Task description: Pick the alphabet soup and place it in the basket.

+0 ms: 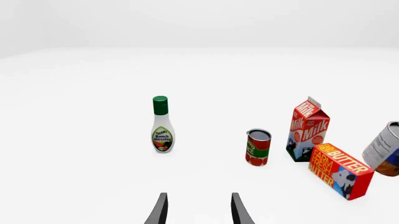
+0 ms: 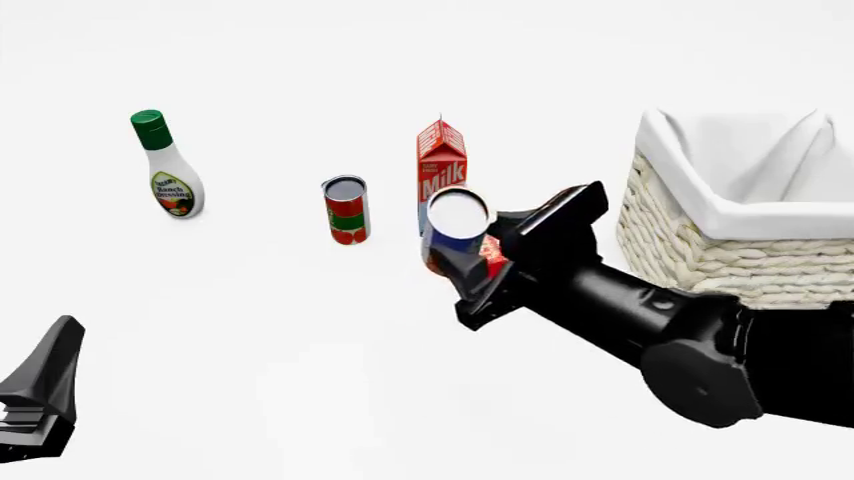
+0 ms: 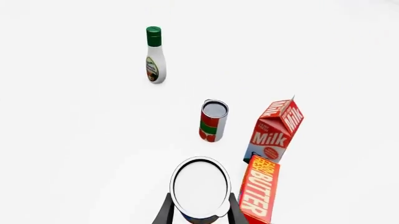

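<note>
The alphabet soup [image 2: 458, 218] is a small can with a silvery-white top, held above the table and tilted, with my right gripper [image 2: 463, 252] shut on its sides. The right wrist view shows its round lid [image 3: 201, 186] between the two fingers. It appears at the edge of the left wrist view as a tilted can [image 1: 388, 148] above the butter box. The basket [image 2: 727, 250], woven cream wicker with a white cloth lining, stands at the right, apart from the can. My left gripper [image 1: 198, 212] is open and empty, low at the near left [image 2: 40, 400].
On the table stand a ranch dressing bottle [image 2: 167, 165] at the far left, a red can with a green band [image 2: 346, 210] in the middle, and a milk carton [image 2: 441, 160] behind the held can. A red butter box [image 1: 339, 170] lies beside the carton.
</note>
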Controlling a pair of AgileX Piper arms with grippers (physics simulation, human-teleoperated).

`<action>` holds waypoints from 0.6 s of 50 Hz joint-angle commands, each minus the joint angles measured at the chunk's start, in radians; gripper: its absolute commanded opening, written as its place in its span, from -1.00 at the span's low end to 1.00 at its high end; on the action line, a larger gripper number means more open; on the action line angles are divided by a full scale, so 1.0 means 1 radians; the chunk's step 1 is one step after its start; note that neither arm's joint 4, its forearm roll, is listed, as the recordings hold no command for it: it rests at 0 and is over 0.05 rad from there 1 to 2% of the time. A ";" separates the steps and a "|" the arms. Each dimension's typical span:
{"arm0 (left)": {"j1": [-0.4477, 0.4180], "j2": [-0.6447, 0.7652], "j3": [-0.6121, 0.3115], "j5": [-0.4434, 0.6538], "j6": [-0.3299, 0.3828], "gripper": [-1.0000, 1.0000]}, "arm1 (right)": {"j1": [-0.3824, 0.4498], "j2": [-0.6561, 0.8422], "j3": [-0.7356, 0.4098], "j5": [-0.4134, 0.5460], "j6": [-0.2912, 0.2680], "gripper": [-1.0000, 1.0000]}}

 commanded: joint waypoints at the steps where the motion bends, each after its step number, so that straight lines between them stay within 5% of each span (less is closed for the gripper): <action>1: 0.000 0.000 0.000 0.000 0.000 1.00 | -0.044 -0.124 -0.050 0.093 -0.015 -1.00; 30: 0.000 0.000 0.000 0.000 0.000 1.00 | -0.241 -0.310 -0.245 0.344 -0.075 -1.00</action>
